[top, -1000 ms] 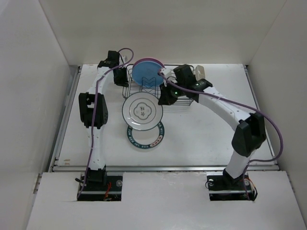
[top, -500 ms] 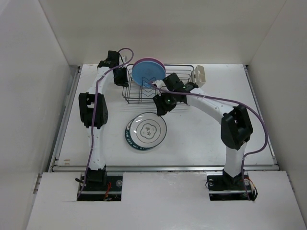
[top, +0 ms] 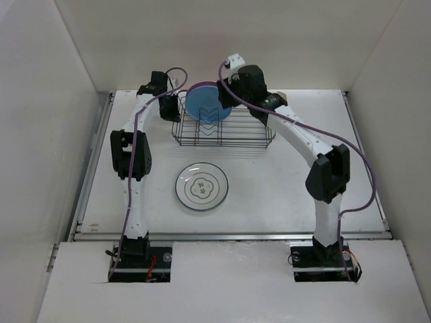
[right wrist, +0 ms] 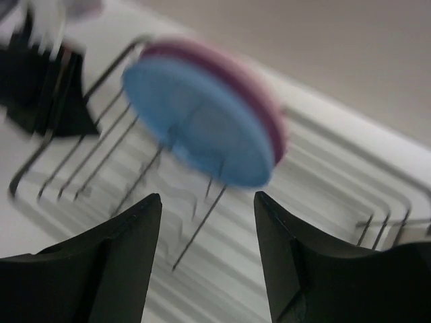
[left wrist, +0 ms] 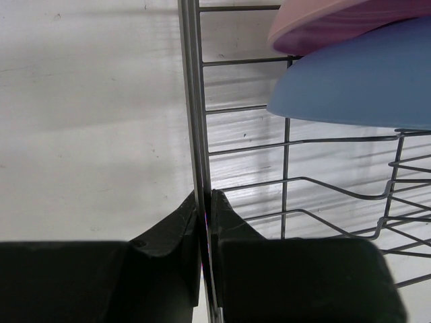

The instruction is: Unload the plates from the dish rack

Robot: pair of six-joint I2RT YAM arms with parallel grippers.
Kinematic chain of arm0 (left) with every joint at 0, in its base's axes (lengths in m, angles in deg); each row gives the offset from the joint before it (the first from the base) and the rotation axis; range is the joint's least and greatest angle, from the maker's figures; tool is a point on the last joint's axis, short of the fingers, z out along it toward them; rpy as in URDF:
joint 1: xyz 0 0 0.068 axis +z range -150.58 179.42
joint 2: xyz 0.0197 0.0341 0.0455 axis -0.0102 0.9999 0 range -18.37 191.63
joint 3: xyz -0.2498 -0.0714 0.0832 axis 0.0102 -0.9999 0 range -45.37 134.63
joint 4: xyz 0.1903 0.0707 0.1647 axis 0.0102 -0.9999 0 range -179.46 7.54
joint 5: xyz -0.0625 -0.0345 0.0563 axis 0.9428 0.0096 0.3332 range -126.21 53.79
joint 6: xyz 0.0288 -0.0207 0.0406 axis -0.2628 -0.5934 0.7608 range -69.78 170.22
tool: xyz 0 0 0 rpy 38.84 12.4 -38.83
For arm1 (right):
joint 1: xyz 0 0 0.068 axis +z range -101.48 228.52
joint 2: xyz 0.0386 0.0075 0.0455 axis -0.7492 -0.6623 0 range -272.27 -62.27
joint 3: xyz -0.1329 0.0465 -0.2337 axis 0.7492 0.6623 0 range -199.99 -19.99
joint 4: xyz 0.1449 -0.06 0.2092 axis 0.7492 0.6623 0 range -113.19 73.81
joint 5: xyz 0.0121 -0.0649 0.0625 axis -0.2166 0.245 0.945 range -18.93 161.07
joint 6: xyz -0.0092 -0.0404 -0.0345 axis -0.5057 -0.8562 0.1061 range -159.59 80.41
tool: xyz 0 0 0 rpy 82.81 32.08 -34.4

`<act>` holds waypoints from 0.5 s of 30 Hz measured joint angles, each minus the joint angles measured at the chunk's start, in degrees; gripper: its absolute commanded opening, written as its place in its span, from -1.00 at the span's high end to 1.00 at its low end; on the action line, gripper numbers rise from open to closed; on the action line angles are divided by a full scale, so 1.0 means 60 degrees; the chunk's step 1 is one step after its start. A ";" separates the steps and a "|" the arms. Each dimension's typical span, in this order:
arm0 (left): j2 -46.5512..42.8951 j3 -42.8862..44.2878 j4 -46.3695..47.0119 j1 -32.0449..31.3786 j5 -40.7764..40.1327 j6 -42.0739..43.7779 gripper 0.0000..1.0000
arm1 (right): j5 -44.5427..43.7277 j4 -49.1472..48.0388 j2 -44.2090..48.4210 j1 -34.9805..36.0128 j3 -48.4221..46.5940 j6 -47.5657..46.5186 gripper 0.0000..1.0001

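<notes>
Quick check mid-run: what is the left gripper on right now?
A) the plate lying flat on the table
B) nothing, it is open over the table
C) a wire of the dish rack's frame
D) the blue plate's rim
C: in the left wrist view the left gripper is shut on a frame wire of the dish rack, apart from the blue plate and pink plate.

No lettering can be read anywhere; the centre marks on the white plate point(top: 202, 186) are too small.
</notes>
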 measured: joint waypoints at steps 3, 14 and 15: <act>0.0000 0.0004 -0.0004 -0.0004 -0.0004 0.0011 1.00 | -0.0754 -0.0845 -0.1377 -0.0288 -0.1876 0.0044 -0.19; 0.0018 0.0036 -0.0022 -0.0058 -0.0153 0.0106 1.00 | -0.0681 -0.1494 -0.3304 -0.0528 -0.2605 0.0091 0.01; 0.0025 0.0040 -0.0022 -0.0058 -0.0153 0.0106 1.00 | -0.0630 -0.1523 -0.3304 -0.0525 -0.2605 0.0138 0.04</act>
